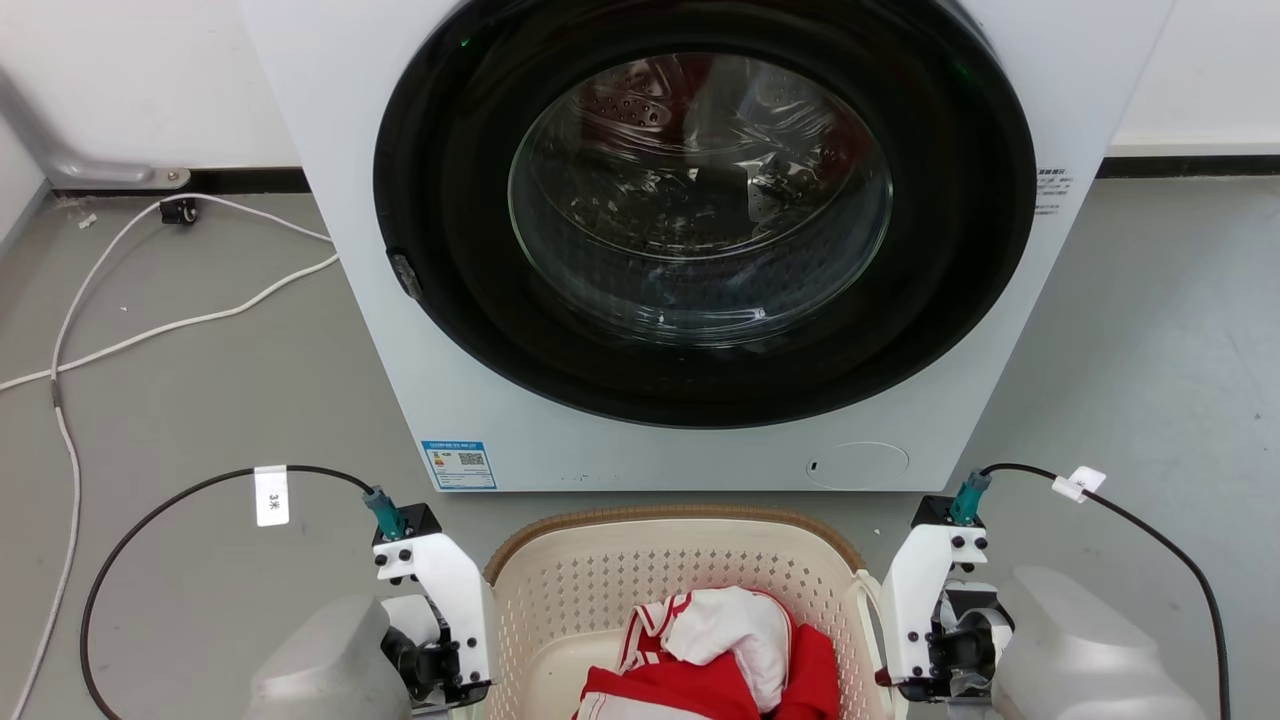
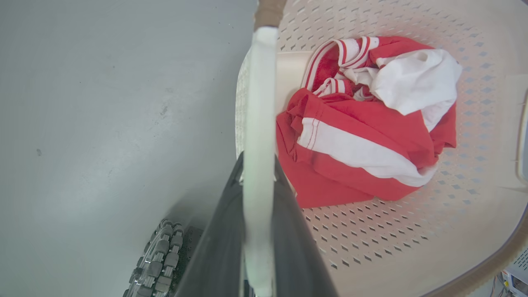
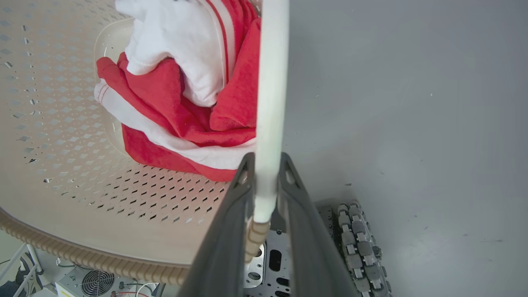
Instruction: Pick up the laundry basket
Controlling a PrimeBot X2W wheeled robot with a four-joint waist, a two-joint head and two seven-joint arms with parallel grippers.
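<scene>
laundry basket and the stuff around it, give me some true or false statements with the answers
1. The left tool is shut on a white side handle of the laundry basket. True.
2. The laundry basket is empty. False: red and white clothing lies in it.
3. The right tool hangs open, clear of the basket. False: it is shut on the other side handle.
4. The washing machine stands beyond the basket, its round door shut. True.
5. A white cable lies on the floor to the machine's left in the head view. True.
</scene>
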